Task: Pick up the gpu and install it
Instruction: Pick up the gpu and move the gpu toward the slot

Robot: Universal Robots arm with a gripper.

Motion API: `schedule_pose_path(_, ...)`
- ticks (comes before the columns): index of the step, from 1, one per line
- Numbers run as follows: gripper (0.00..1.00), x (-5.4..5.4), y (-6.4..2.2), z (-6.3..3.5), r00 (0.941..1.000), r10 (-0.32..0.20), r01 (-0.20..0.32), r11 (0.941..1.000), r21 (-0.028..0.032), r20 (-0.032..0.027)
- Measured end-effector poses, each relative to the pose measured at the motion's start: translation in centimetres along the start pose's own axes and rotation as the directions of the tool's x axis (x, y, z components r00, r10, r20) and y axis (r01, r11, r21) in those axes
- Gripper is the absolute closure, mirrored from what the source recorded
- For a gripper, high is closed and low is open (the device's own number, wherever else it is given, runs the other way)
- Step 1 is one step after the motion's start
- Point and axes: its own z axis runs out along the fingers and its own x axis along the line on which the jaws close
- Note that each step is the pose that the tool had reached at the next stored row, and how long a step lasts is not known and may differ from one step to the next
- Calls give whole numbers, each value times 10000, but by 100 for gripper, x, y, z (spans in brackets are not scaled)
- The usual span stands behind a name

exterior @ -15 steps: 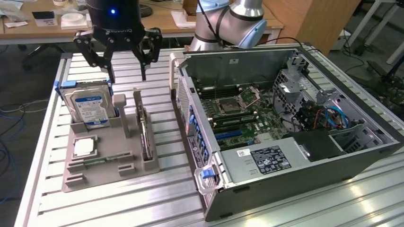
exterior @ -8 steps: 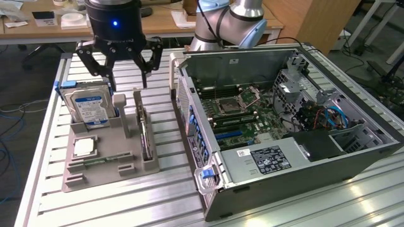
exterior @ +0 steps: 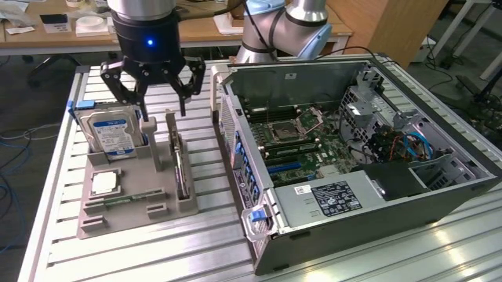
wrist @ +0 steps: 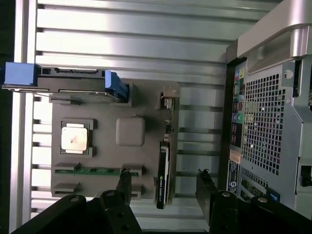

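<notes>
Slatted worktop [exterior: 204, 247], tray [exterior: 129, 217] of parts: our pincer [exterior: 162, 111] hangs open above.
The gpu [exterior: 182, 170] stands edge-on in the tray; we judge an off-centre descent could strike its edge or the hard drive [exterior: 114, 132].

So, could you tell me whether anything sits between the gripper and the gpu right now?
Nothing visible does. The open gripper hangs above the gray tray, and the gpu stands edge-on in its slot, uncovered. The hard drive stands apart, toward the exterior view's left.
</notes>
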Motion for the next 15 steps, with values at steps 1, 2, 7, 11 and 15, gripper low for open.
schedule_pose_path(1,35,1,-4,18,10000,-8,8,10000,0,0)
schedule_pose_path(2,35,2,-6,36,10000,-12,12,10000,0,-1)
schedule_pose_path(7,35,3,-13,127,10000,-26,26,10000,-1,-1)
schedule_pose_path(11,35,3,-17,200,10000,-55,55,10000,-1,-2)
schedule_pose_path(15,35,4,-21,271,10000,-70,70,10000,5,-4)
